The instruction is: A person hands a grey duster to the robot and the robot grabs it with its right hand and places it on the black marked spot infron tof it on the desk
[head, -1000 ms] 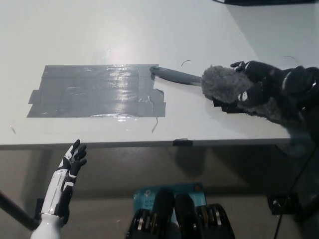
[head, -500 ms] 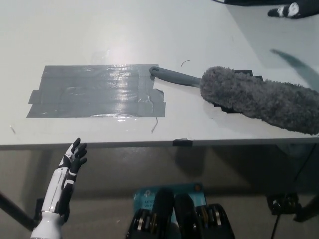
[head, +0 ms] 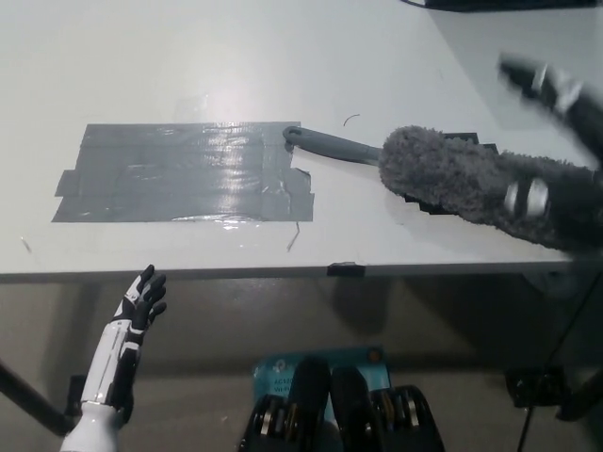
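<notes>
We judge placing done: the duster [head: 471,184] lies on the desk [head: 236,56] across the black mark [head: 452,141], our blurred right hand [head: 556,89] beyond it, grip unreadable, left hand [head: 137,306] spread, empty.

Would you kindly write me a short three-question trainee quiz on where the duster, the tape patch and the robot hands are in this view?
1. True or false: the grey duster lies on the white desk with its handle tip at the right edge of the grey tape patch.
2. Multiple choice: where is the white left robot hand? A) on the tape patch B) below the desk's front edge, at lower left C) gripping the duster's handle
3. Fill in: the black right robot hand is motion-blurred at the picture's ____ edge.

Key: 1 true; 2 B; 3 right. The blur hides whether the right robot hand is open or shut.
</notes>
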Robot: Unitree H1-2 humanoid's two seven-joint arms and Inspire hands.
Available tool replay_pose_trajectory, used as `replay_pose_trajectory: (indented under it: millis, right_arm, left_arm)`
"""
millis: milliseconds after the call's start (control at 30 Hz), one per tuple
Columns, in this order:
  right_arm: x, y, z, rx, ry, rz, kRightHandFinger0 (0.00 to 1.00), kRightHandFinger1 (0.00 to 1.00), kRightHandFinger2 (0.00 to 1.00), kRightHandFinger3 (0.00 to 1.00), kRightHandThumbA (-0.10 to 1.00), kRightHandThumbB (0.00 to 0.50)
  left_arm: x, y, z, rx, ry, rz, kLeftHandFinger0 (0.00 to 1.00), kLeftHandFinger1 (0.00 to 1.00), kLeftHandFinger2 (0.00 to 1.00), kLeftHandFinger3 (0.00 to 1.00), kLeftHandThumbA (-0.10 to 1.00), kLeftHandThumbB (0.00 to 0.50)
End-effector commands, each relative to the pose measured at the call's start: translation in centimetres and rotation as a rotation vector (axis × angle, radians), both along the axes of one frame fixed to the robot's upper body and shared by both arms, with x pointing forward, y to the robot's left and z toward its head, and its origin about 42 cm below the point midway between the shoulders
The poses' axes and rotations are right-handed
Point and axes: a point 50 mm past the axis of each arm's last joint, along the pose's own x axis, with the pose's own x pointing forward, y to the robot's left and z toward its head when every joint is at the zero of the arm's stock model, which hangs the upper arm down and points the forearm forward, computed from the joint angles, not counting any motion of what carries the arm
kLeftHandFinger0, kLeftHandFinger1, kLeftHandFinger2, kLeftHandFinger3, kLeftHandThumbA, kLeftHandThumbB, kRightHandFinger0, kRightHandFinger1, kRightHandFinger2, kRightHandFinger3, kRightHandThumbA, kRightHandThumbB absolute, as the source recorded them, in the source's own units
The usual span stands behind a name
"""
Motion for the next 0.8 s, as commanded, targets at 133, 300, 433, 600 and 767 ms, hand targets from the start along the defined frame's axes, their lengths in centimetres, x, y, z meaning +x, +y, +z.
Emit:
replay_pose_trajectory:
  millis: [133, 300, 433, 600, 767]
  right_arm:
    - [-14.2, 3.4, -8.1, 0.395, -0.225, -0.138, 1.0, 1.0, 1.0, 1.0, 1.0, 0.288]
    - [-12.3, 4.9, -15.9, 0.439, -0.152, -0.24, 1.0, 1.0, 1.0, 1.0, 1.0, 0.259]
    - [-11.6, 4.8, -19.1, 0.411, -0.059, -0.293, 1.0, 1.0, 1.0, 1.0, 1.0, 0.265]
    - [-11.8, 4.4, -19.5, 0.42, -0.038, -0.308, 1.0, 1.0, 1.0, 1.0, 1.0, 0.298]
    - [-11.7, 4.3, -19.8, 0.419, -0.032, -0.309, 1.0, 1.0, 1.0, 1.0, 1.0, 0.29]
  left_arm:
    - [-1.0, 0.5, -1.3, 0.008, 0.004, -0.024, 1.0, 1.0, 1.0, 1.0, 0.97, 0.179]
    - [-2.2, 0.8, -2.2, 0.001, 0.024, 0.0, 1.0, 1.0, 1.0, 1.0, 0.96, 0.176]
    - [-2.7, 1.1, -2.2, 0.015, 0.021, 0.007, 1.0, 1.0, 1.0, 1.0, 0.97, 0.164]
    - [-2.5, 1.0, -1.9, 0.018, 0.019, -0.004, 1.0, 1.0, 1.0, 1.0, 0.97, 0.161]
    - [-2.7, 1.3, -1.9, 0.022, 0.015, -0.003, 1.0, 1.0, 1.0, 1.0, 0.97, 0.153]
